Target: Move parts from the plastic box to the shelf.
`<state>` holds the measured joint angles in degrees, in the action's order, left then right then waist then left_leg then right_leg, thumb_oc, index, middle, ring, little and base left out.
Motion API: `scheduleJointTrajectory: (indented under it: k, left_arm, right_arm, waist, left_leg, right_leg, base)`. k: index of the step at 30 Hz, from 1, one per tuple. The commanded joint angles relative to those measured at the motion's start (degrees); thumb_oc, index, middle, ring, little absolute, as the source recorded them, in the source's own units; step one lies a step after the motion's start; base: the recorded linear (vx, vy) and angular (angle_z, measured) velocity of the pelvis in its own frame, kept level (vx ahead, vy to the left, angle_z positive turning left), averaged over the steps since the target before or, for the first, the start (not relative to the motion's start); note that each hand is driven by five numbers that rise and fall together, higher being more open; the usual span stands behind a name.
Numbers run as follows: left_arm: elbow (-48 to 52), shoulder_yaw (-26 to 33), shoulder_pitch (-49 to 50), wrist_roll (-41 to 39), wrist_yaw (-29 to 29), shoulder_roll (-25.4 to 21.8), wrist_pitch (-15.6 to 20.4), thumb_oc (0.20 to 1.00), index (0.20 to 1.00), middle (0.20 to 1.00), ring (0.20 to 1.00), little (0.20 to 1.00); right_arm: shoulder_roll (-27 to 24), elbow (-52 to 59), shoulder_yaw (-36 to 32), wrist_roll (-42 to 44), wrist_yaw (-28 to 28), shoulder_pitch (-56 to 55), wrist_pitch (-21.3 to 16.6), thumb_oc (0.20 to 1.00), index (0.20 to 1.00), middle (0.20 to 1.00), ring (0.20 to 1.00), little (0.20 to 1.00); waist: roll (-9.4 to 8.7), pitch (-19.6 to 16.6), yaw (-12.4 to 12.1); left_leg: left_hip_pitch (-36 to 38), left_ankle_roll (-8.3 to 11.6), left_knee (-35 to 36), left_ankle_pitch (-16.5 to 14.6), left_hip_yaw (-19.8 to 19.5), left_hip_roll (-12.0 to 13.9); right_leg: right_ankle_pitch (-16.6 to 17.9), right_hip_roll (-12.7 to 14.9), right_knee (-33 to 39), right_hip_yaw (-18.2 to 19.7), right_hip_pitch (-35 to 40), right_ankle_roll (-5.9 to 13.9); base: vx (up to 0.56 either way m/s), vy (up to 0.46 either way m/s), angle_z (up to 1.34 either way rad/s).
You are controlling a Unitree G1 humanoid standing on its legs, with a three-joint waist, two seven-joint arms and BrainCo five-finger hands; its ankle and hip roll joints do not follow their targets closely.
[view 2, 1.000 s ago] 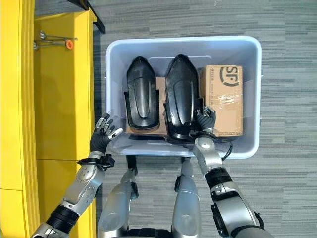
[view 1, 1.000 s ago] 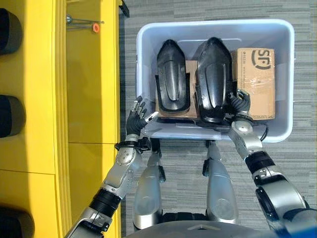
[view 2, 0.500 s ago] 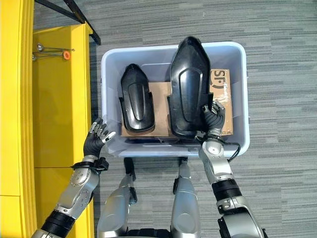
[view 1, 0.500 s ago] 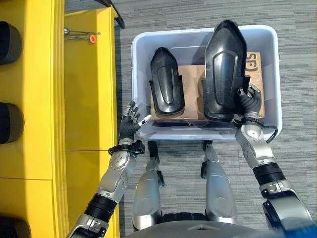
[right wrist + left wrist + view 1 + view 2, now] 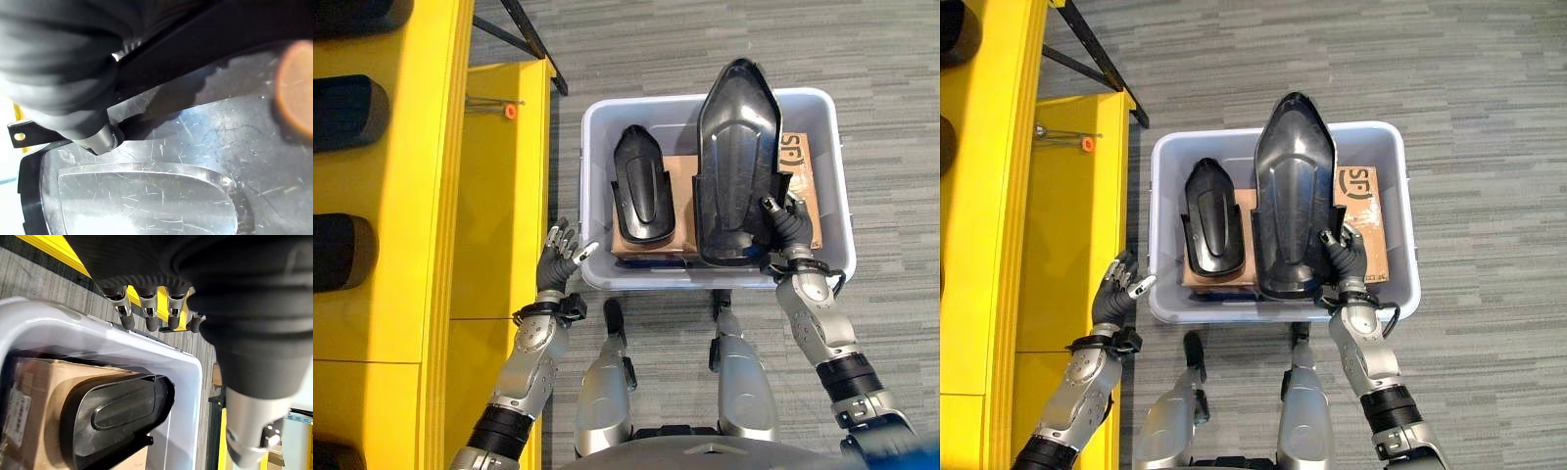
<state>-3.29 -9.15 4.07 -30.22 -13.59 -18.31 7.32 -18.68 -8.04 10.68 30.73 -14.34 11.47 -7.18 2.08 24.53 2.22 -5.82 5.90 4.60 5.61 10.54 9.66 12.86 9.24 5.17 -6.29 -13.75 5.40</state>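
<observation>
Grey carpet, plastic box [image 5: 842, 186] holding small black part [image 5: 641, 196], cardboard [image 5: 680, 196], right hand [image 5: 790, 227] clamped on large part [image 5: 736, 166], left hand [image 5: 558, 262] spread.

the two eye views look straight down from the robot's head, set side by side, so both see the same grey box [image 5: 593, 147] on the floor and the yellow shelf [image 5: 499, 176] beside it. the left wrist view sits very near the left hand [image 5: 146, 316], looking along it at the box's corner. the right wrist view looks from right up against the big black part [image 5: 146, 196].
</observation>
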Motion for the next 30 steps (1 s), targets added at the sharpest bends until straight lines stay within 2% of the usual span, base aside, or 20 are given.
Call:
scheduleJointTrajectory:
  k: [1, 5, 12, 14, 15, 16, 17, 18, 19, 20, 22, 23, 24, 26, 27, 29, 30]
  left_arm:
    - [1.7, 2.4, 2.1, 1.4, 1.5, -1.8, 1.6, 1.000, 1.000, 1.000, 1.000, 1.000]
    - [0.9, 3.3, 2.8, 0.8, 1.8, -1.0, 1.3, 1.000, 1.000, 1.000, 1.000, 1.000]
    - [0.9, 4.6, 4.2, 1.2, 1.9, -0.6, 0.9, 1.000, 1.000, 1.000, 1.000, 1.000]
    - [0.8, 4.9, 4.7, 1.5, 1.9, -0.2, 0.8, 1.000, 1.000, 1.000, 1.000, 1.000]
    - [0.6, 5.0, 5.0, 1.5, 2.0, -0.1, 0.8, 1.000, 1.000, 1.000, 1.000, 1.000]
    - [-0.3, 4.7, 4.8, 0.3, 2.4, 0.2, 0.7, 1.000, 1.000, 1.000, 1.000, 1.000]
    - [-0.8, 4.1, 4.3, 0.5, 2.7, 0.1, 0.4, 1.000, 1.000, 1.000, 1.000, 1.000]
    - [-1.6, 3.2, 3.7, 2.3, 3.7, -0.4, -0.2, 1.000, 1.000, 1.000, 1.000, 1.000]
    - [-1.6, 3.2, 3.7, 2.3, 3.7, -0.4, -0.2, 1.000, 1.000, 1.000, 1.000, 1.000]
    - [-1.9, 3.1, 3.5, 2.0, 4.0, -0.3, -0.1, 1.000, 1.000, 1.000, 1.000, 1.000]
    - [-1.3, 3.0, 3.8, 1.9, 4.6, -0.1, 0.1, 1.000, 1.000, 1.000, 1.000, 1.000]
    - [-1.3, 3.0, 3.8, 1.9, 4.6, -0.1, 0.0, 1.000, 1.000, 1.000, 1.000, 1.000]
    - [-1.1, 2.9, 4.0, 1.6, 5.2, 0.3, -0.3, 1.000, 1.000, 1.000, 1.000, 1.000]
    - [-0.8, 2.8, 4.0, 1.4, 5.7, 0.6, -0.4, 1.000, 1.000, 1.000, 1.000, 1.000]
    - [-0.9, 2.8, 3.9, 1.3, 5.9, 0.7, -0.7, 1.000, 1.000, 1.000, 1.000, 1.000]
    - [-0.9, 2.8, 4.0, 1.3, 5.9, 0.7, -0.7, 1.000, 1.000, 1.000, 1.000, 1.000]
    - [-0.5, 2.5, 4.4, 1.9, 6.3, 1.0, -1.0, 1.000, 1.000, 1.000, 1.000, 1.000]
  right_arm:
    - [-0.7, 5.4, -0.4, -1.4, 2.9, -0.7, -2.4, 0.200, 0.200, 0.200, 0.200, 0.200]
    - [-0.6, 3.9, 0.7, -1.6, 4.3, -1.6, -1.1, 0.200, 0.200, 0.200, 0.200, 0.200]
    - [-1.4, 3.3, 1.3, -2.1, 5.3, -1.4, -0.4, 0.200, 0.200, 0.200, 0.200, 0.200]
    - [-1.8, 3.0, 1.6, -2.5, 5.4, -1.1, -0.4, 0.200, 0.200, 0.200, 0.200, 0.200]
    - [-2.1, 2.8, 1.6, -2.6, 5.5, -0.8, -0.4, 0.200, 0.200, 0.200, 0.200, 0.200]
    - [-2.8, 2.5, 1.4, -2.9, 5.6, -0.6, -0.5, 0.200, 0.200, 0.200, 0.200, 0.200]
    - [-3.1, 2.5, 0.8, -3.0, 5.4, -1.0, -0.6, 0.200, 0.200, 0.200, 0.200, 0.200]
    - [-4.2, 2.4, -1.0, -4.0, 5.3, -2.4, -0.7, 0.200, 0.200, 0.200, 0.200, 0.200]
    - [-4.2, 2.4, -1.0, -4.0, 5.3, -2.4, -0.6, 0.200, 0.200, 0.200, 0.200, 0.200]
    - [-4.6, 2.6, -1.3, -4.8, 5.0, -2.7, -0.6, 0.200, 0.200, 0.200, 0.200, 0.200]
    - [-4.4, 2.9, -2.1, -5.5, 4.9, -4.2, -0.8, 0.200, 0.200, 0.200, 0.200, 0.200]
    - [-4.4, 2.9, -2.1, -5.5, 4.9, -4.2, -0.8, 0.200, 0.200, 0.200, 0.200, 0.200]
    - [-4.1, 2.6, -2.7, -5.5, 4.9, -5.2, -0.9, 0.200, 0.200, 0.200, 0.200, 0.200]
    - [-3.6, 2.8, -3.4, -5.1, 4.7, -6.3, -1.2, 0.200, 0.200, 0.200, 0.200, 0.200]
    - [-2.8, 2.9, -4.1, -4.7, 4.6, -7.3, -0.9, 0.200, 0.200, 0.200, 0.200, 0.200]
    - [-2.8, 2.9, -4.1, -4.7, 4.6, -7.4, -0.9, 0.200, 0.200, 0.200, 0.200, 0.200]
    - [-2.3, 3.7, -5.1, -4.4, 4.4, -8.6, -0.5, 0.200, 0.200, 0.200, 0.200, 0.200]
  waist:
    - [-0.41, -4.4, -0.8]
    - [0.24, -5.3, -1.1]
    - [-0.01, -5.5, -2.1]
    - [-0.03, -5.4, -2.8]
    - [-0.06, -5.4, -3.2]
    - [-0.16, -5.5, -4.1]
    - [-0.22, -5.8, -4.1]
    - [-0.76, -6.4, -3.7]
    - [-0.75, -6.4, -3.7]
    - [-0.94, -6.3, -3.8]
    - [-1.46, -7.0, -4.0]
    - [-1.45, -7.0, -4.0]
    - [-1.59, -8.2, -3.2]
    - [-1.55, -9.3, -2.0]
    - [-1.14, -10.4, -1.2]
    - [-1.08, -10.5, -1.1]
    - [-0.32, -11.2, -0.3]
  left_leg:
    - [0.8, 0.25, -4.8, -3.2, -2.3, 2.9]
    - [3.0, 0.28, -5.1, -2.6, -3.7, 4.6]
    - [4.0, 0.64, -5.9, -1.0, -5.7, 7.1]
    - [3.7, 1.05, -5.7, 1.5, -6.9, 8.0]
    - [3.4, 1.36, -5.1, 3.7, -7.7, 8.5]
    - [1.9, 2.04, -3.6, 7.5, -8.6, 8.5]
    - [1.0, 2.04, -2.1, 9.2, -7.4, 8.2]
    - [-0.8, 2.40, -0.5, 9.8, -4.2, 6.4]
    - [-0.8, 2.40, -0.5, 9.8, -4.3, 6.4]
    - [-0.9, 2.17, -1.2, 8.5, -4.2, 5.5]
    - [0.3, 0.60, -6.2, 1.9, -5.2, 2.6]
    - [0.2, 0.60, -6.2, 1.9, -5.2, 2.6]
    - [2.8, 0.08, -9.0, -1.9, -2.4, 2.4]
    - [6.0, -0.23, -13.2, -5.2, 0.6, 2.2]
    - [9.2, 0.09, -12.1, -7.4, 2.6, 1.9]
    - [9.3, 0.07, -11.9, -7.4, 2.5, 1.9]
    - [9.2, -0.42, -7.8, -8.4, 4.1, 1.1]
  right_leg:
    - [-14.9, 0.9, -14.1, -1.5, 0.9, 1.33]
    - [-19.2, -0.2, -21.4, -2.7, 1.0, -0.02]
    - [-23.8, -1.7, -28.2, -5.0, 1.0, -2.01]
    - [-24.7, -2.6, -28.7, -6.3, 1.2, -2.94]
    - [-25.2, -3.1, -28.7, -7.1, 1.2, -3.42]
    - [-25.7, -3.1, -27.9, -9.1, 1.5, -3.94]
    - [-25.7, -2.4, -26.3, -11.2, 2.4, -4.21]
    - [-26.4, -1.2, -23.4, -14.4, 5.0, -4.20]
    - [-26.4, -1.2, -23.4, -14.4, 5.0, -4.20]
    - [-25.8, -1.1, -22.3, -15.2, 5.5, -4.16]
    - [-22.9, -1.0, -17.5, -17.7, 7.3, -4.00]
    - [-22.9, -1.0, -17.5, -17.8, 7.3, -4.00]
    - [-22.3, -0.8, -15.1, -21.0, 8.2, -4.41]
    - [-21.4, -0.5, -13.7, -24.2, 8.7, -4.68]
    - [-20.9, 0.3, -13.3, -27.1, 8.4, -4.20]
    - [-20.8, 0.3, -13.3, -27.2, 8.6, -4.11]
    - [-19.3, 1.3, -12.9, -28.9, 9.1, -2.85]
  base:
    - [0.01, -0.075, 0.04]
    - [0.00, -0.127, 0.08]
    - [-0.02, -0.150, 0.21]
    - [-0.05, -0.177, 0.17]
    - [-0.11, -0.265, 0.20]
    - [-0.11, -0.261, 0.28]
    - [-0.06, -0.352, 1.09]
    - [0.01, -0.226, 1.50]
    - [-0.01, -0.208, 1.96]
    - [-0.11, -0.125, 1.49]
    - [-0.13, -0.144, 0.76]
    - [-0.09, -0.105, 0.73]
    - [-0.06, -0.077, 1.09]
    - [-0.08, -0.029, 1.62]
    - [-0.06, 0.046, 1.38]
    - [-0.01, 0.086, 0.86]
    - [0.01, 0.171, 0.76]
